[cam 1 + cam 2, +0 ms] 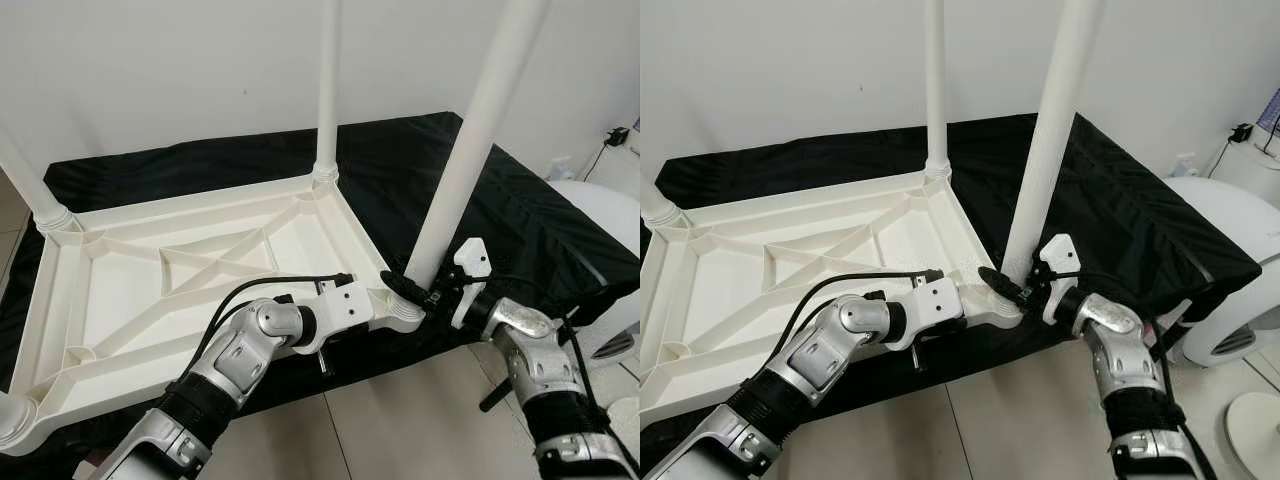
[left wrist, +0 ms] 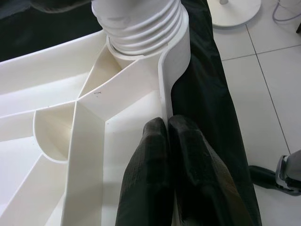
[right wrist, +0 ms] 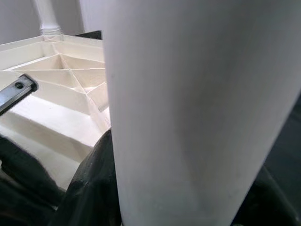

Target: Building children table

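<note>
Tabletop [image 1: 180, 250] upside down on black cloth [image 1: 520, 220]; final leg going in.
Left gripper [image 2: 167, 141], fingers pinched on the tabletop's rim wall, steadies it. Three legs stand in corner sockets. Right gripper [image 1: 415, 290] wraps the near-right leg [image 1: 470, 140] at its base, apparently clamped; seating it fully probably remains.

White ribbed tabletop [image 1: 190, 270] upside-down — legs [image 1: 470, 140] upright.

No text, label, brand, number or sign can be read on anything in these views.
</note>
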Available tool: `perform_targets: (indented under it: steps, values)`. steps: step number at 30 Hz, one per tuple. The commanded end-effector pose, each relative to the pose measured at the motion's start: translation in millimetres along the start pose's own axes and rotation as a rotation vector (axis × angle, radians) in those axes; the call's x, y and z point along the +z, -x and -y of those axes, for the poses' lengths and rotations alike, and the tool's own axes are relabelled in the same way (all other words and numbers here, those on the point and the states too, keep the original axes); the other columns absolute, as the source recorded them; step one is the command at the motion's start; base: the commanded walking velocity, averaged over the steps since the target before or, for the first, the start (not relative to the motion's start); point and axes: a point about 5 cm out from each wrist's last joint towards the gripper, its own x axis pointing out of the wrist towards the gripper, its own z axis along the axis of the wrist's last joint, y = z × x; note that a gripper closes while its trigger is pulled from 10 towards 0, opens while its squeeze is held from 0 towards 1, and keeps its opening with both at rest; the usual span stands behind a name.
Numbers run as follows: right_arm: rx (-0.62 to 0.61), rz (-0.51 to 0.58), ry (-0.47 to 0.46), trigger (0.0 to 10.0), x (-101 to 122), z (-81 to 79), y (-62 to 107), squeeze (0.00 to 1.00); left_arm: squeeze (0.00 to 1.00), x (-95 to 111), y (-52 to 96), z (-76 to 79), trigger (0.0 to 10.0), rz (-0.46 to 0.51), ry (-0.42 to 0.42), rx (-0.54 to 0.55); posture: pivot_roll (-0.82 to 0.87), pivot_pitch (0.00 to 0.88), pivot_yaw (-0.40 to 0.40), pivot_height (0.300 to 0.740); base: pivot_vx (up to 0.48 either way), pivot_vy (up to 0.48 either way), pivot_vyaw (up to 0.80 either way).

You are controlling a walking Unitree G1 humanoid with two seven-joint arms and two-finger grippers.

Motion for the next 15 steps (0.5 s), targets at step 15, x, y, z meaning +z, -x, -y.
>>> perform_targets:
  steps: [15]
  values:
    - [-0.271,0.020,-0.089,10.0,-0.6,-40.8,-23.4,0.00,0.00,-12.5,-3.1,11.0,10.0,-0.059,0.015,-0.028,-0.09,0.048,0.023,0.740,0.000,0.000,0.00]
